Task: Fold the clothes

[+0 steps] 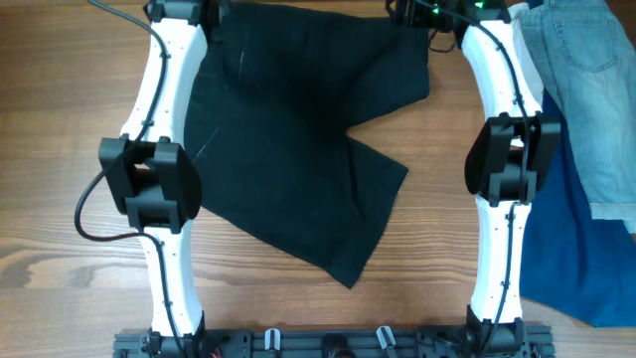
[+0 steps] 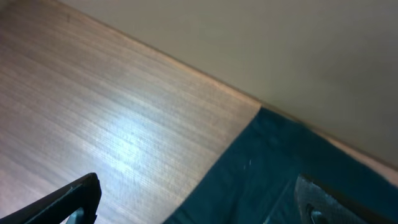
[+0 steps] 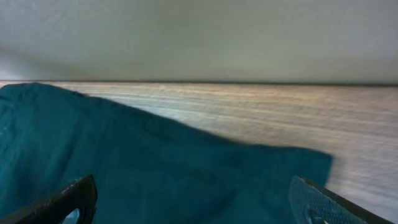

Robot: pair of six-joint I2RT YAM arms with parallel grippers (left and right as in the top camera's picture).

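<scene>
Two white arms, the left arm and the right arm, stretch along either side of the clothes, a black shorts-like garment spread flat on the wooden table, its two wide legs parting at a notch on its right side. At the clothes' far left corner is the left hand, fingers spread wide with only the cloth edge and bare table between them. Over the clothes' far right corner is the right hand, likewise released and gripping nothing. Whether either hand touches the fabric cannot be told. Right of the clothes, beyond the right arm, a light-blue denim piece lies against a bright blue cloth.
</scene>
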